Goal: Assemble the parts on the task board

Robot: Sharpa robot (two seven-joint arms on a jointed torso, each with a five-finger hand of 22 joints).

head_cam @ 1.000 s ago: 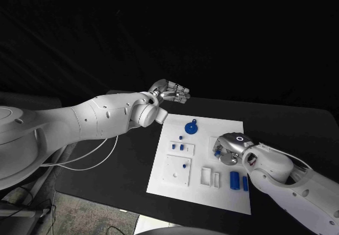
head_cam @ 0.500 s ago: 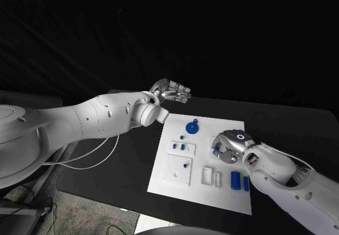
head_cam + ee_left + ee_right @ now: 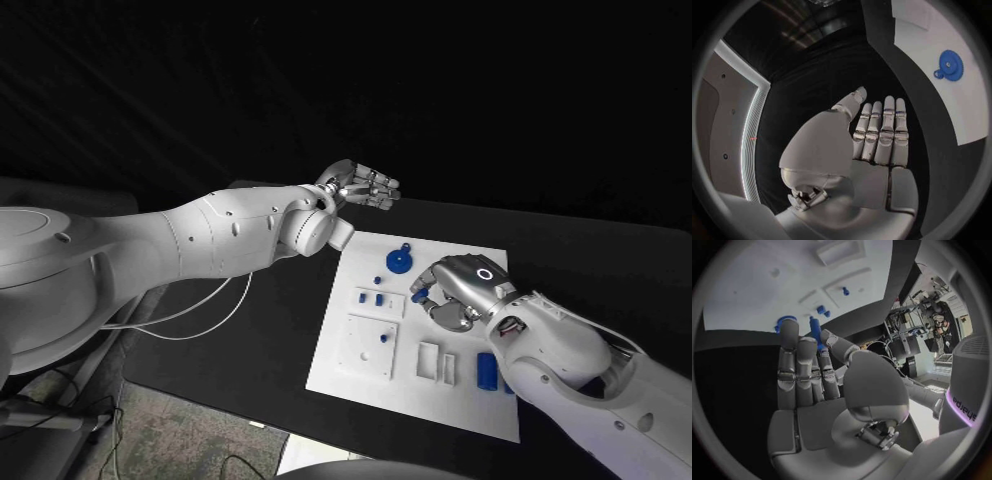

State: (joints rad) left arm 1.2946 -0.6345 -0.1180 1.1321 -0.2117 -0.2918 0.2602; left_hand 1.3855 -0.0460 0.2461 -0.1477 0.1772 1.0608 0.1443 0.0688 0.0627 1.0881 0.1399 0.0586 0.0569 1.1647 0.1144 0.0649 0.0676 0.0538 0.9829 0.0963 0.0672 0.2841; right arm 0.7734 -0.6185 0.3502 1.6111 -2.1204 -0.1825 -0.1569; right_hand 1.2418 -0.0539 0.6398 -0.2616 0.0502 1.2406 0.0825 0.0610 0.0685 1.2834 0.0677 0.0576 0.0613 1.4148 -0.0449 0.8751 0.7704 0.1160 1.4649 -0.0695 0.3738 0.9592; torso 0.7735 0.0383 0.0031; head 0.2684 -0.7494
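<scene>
The task board (image 3: 340,372) lay on the black table (image 3: 260,330) in front of me. At its 12 o'clock end sat the blue gear (image 3: 400,262), flat on the white. Towards 9 o'clock a small white block (image 3: 361,301) carried two short blue pegs (image 3: 379,298), and below it, near 7 o'clock, a square white plate (image 3: 361,355) had one blue stud (image 3: 381,339) standing in it. At about 4 o'clock a blue cylinder (image 3: 486,370) lay on the board, just beside two slim white sockets (image 3: 428,358).

My right hand (image 3: 450,292) hung over the middle of the board, fingers curled, pinching a blue pin (image 3: 815,331) between thumb and fingertips. The hand and forearm covered the board's 3 o'clock side.

My left hand (image 3: 361,187) was off the board, beyond its 11 o'clock corner, above the table, fingers straight, holding nothing.
</scene>
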